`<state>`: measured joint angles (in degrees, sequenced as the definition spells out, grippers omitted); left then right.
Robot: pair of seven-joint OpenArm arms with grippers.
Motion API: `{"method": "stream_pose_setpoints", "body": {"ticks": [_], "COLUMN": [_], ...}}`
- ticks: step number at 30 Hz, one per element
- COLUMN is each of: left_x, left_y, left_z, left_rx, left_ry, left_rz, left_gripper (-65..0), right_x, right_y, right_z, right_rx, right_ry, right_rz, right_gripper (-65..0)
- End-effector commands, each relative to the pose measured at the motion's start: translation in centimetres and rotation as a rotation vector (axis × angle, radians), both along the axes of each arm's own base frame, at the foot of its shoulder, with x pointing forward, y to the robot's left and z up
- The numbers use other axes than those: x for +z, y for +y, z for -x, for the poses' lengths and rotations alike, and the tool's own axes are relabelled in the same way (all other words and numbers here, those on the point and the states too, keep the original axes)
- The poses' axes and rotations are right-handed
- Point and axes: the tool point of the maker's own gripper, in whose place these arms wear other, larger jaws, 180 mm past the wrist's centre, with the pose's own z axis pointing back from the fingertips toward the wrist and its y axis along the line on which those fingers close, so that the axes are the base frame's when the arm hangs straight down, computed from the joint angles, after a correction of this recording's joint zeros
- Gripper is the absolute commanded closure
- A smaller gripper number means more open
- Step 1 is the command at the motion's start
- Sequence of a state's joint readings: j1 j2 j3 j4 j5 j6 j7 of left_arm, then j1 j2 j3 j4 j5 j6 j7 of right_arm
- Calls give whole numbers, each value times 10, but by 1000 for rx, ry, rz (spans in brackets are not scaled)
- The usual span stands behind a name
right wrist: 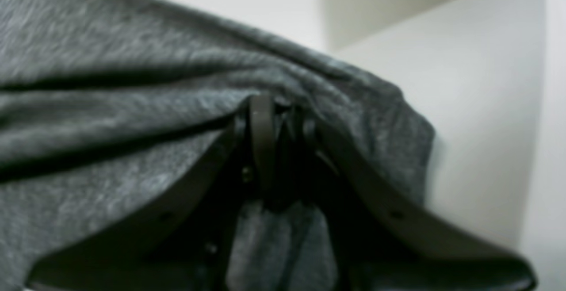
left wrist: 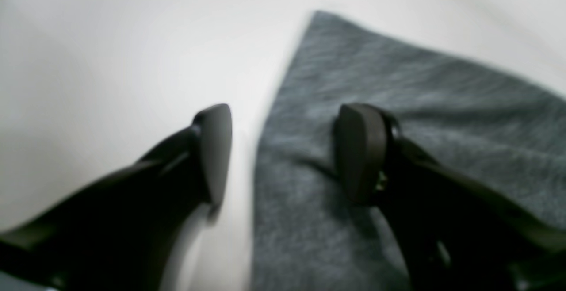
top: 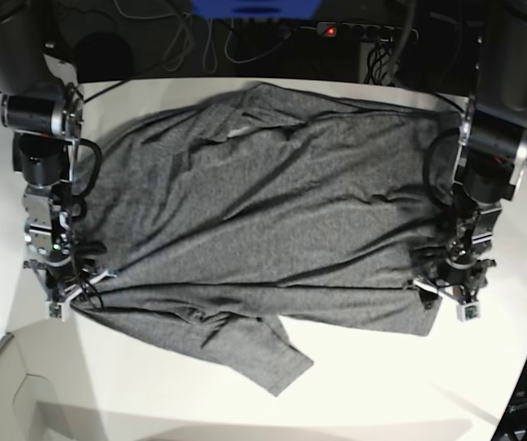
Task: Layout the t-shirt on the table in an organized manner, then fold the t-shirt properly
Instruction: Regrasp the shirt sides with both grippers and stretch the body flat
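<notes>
Viewing left wrist: left gripper has jaws standing wide, nothing between them; one finger over bare table, the other over the t-shirt.
Cloth edge, left wrist: the hem runs straight between the two fingers to a corner ahead; open white surface lies to one side and beyond.
Right wrist: right gripper has jaws narrow, pinched on a fold of the grey knit, which drapes over them; bare table shows beyond the cloth's rounded edge.
Base: shirt spread wide across the tabletop, wrinkled, one sleeve folded toward the near edge; grippers at opposite side edges; clear surface along the near side.
</notes>
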<state>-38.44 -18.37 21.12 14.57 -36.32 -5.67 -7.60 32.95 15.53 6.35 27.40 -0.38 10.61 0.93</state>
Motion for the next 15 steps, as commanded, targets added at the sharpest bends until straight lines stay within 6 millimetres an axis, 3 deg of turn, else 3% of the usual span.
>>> {"method": "stream_pose_setpoints", "body": {"ticks": [1, 6, 9, 12, 15], "left_x": [41, 70, 78, 81, 70], "left_y": [-3, -31, -46, -55, -64], "left_z": [-27, -41, -36, -25, -13], "left_rx": [-16, -82, -131, -172, -192], "left_ry": [-120, -208, -250, -275, -263], "left_rz": [2, 24, 34, 36, 47], "left_gripper": [-371, -370, -368, -368, -368], "right_x": [32, 56, 66, 78, 82], "right_y": [-5, -2, 0, 2, 8], "right_z": [-21, -31, -26, -16, -1], "right_rx": [-3, 8, 25, 43, 63], "right_ry": [-101, -175, -213, -209, -184], "right_rz": [12, 26, 53, 84, 112], "right_gripper": [-69, -68, -69, -69, -69]}}
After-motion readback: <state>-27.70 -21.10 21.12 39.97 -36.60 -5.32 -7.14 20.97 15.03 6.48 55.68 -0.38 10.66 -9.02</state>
